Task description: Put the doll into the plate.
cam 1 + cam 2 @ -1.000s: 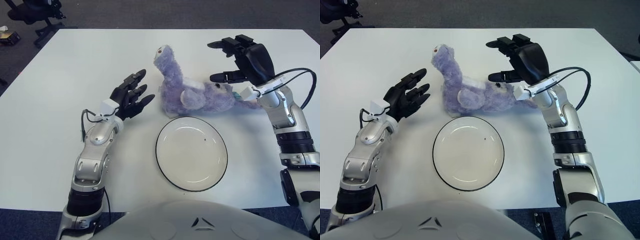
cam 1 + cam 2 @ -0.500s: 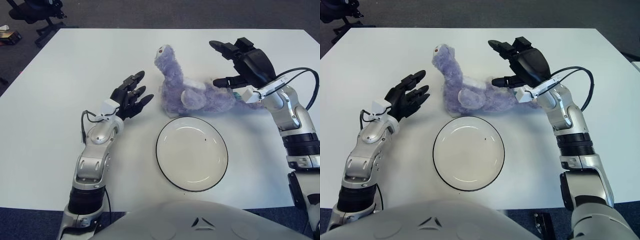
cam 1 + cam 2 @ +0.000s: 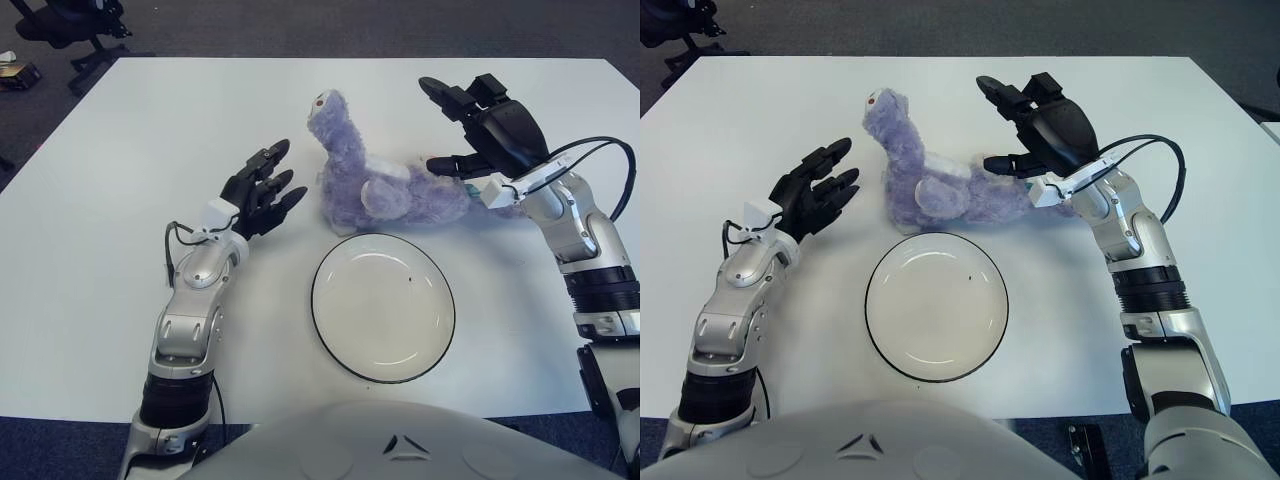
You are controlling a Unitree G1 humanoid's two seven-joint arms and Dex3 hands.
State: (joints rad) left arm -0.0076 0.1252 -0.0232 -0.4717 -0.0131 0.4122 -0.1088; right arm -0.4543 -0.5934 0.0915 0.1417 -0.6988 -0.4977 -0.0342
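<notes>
While the purple plush doll [image 3: 385,180] lies on its side on the white desk [image 3: 120,150], neither hand holds it. It sits just beyond the plate [image 3: 383,307], at about twelve o'clock from the plate's centre, with its lower edge close to the plate's far rim; whether the two touch cannot be told. One fuzzy end rises toward eleven o'clock, showing a small red spot at the top, and a paler round patch shows on its body near the middle.

At the doll's three o'clock end is the right hand [image 3: 478,125], with its black fingers [image 3: 447,97] spread wide. The upper fingers reach out above the plush, and the lower one [image 3: 447,164] points at the doll's side, very near or just touching the fur. A black cable [image 3: 600,150] loops off the wrist toward three o'clock.

Near the doll, at its nine o'clock side, is the left hand [image 3: 262,193], with its fingers extended and slightly fanned, tips aimed at the plush but apart from it.

The plate is white with a dark rim and holds nothing. Off the desk at about ten o'clock, the base of an office chair [image 3: 75,30] stands on dark carpet [image 3: 300,25].
</notes>
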